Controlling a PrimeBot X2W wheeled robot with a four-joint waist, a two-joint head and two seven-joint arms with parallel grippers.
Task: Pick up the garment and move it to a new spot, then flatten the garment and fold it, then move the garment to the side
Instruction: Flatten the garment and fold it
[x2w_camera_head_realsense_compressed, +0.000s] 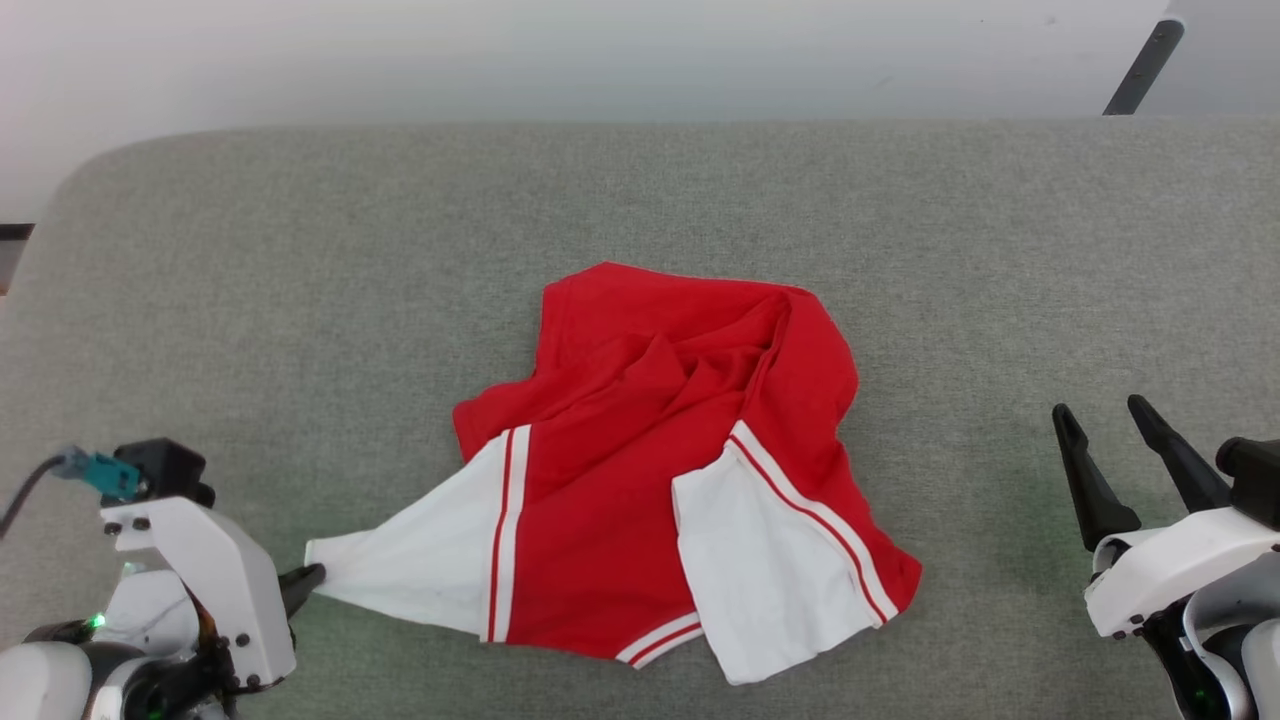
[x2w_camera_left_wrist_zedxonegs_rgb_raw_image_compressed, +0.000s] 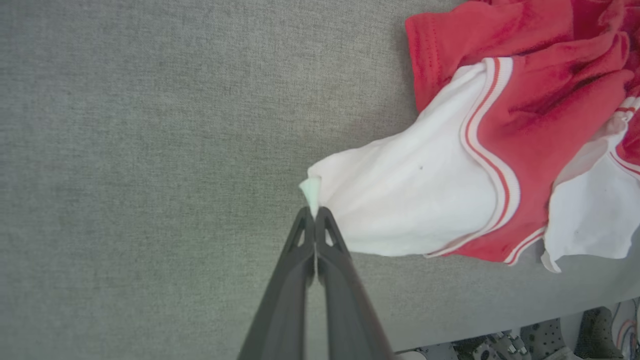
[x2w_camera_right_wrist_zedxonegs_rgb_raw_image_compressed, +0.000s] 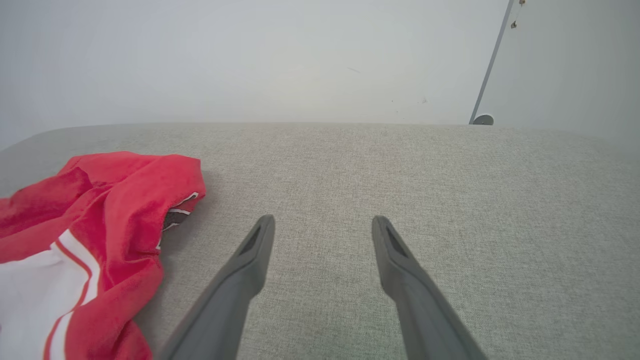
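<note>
— Where's the garment (x2w_camera_head_realsense_compressed: 660, 470) lying?

— About the middle of the grey cloth-covered surface (x2w_camera_head_realsense_compressed: 250, 300), crumpled. Its red body is bunched towards the far side and both white sleeves lie towards the robot.

— Who has hold of it?

— The left gripper (x2w_camera_head_realsense_compressed: 308, 582). Its fingers are pressed together on the very tip of the white sleeve (x2w_camera_head_realsense_compressed: 410, 570) on its side (a small nub of cloth pokes out past the tips). That sleeve is drawn out to a taut point.

— And the other one?

— The right gripper (x2w_camera_head_realsense_compressed: 1100, 408) stands well apart from the garment, off its right edge. Its jaws are spread wide with nothing between them.

— So what does the next move hinge on?

— The garment runs rightward from the pinch, sleeve to sleeve across the robot's front. I'd judge the right arm has to reach inward for the other sleeve (x2w_camera_head_realsense_compressed: 770, 580), since it's the nearer arm to it.
</note>
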